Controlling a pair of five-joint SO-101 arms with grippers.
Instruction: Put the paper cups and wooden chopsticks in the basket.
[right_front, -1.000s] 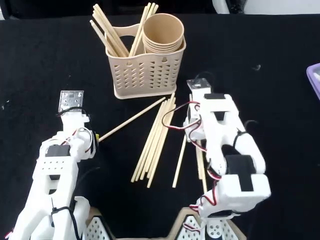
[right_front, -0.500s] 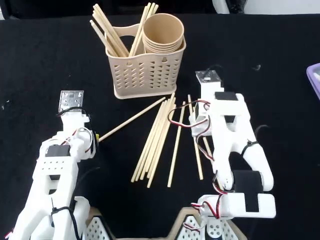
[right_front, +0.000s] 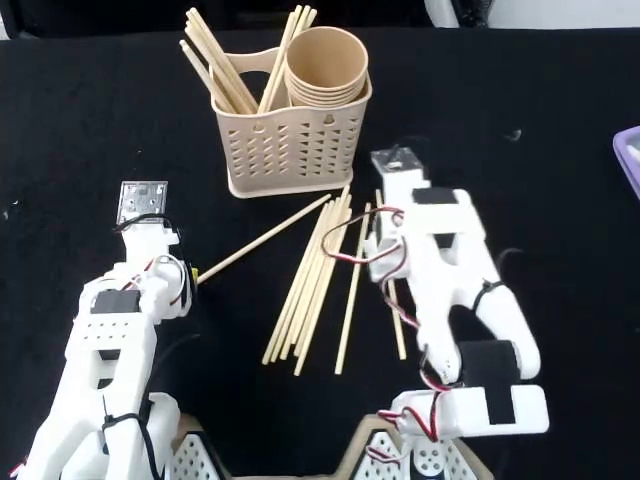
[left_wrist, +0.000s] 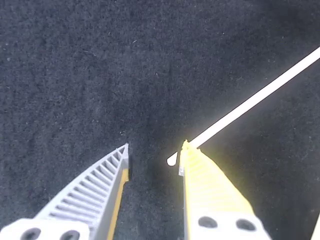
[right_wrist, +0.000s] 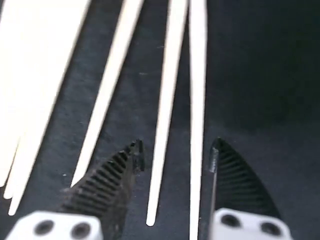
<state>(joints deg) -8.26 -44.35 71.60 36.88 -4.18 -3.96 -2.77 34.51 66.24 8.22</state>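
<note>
A beige basket (right_front: 290, 150) at the back of the table holds stacked paper cups (right_front: 327, 60) and several wooden chopsticks (right_front: 215, 65). More chopsticks (right_front: 312, 275) lie loose on the black cloth in front of it. The right arm (right_front: 440, 250) is over the right side of that spread. Low over the cloth, my right gripper (right_wrist: 176, 147) is open, and two chopsticks (right_wrist: 167, 100) lie between its fingers. My left gripper (left_wrist: 155, 150) is open too, with the end of a single chopstick (left_wrist: 250, 102) beside its yellow finger (left_wrist: 200, 175).
A purple object (right_front: 630, 150) pokes in at the table's right edge. The left arm (right_front: 120, 310) stands at the front left, and the slanted single chopstick (right_front: 265, 240) runs from it toward the basket. Both arm bases sit at the front edge.
The right arm swung to the right, then back a little to the left and toward the basket. Two chopsticks beside it shifted and now lie apart. The left arm stayed still.
</note>
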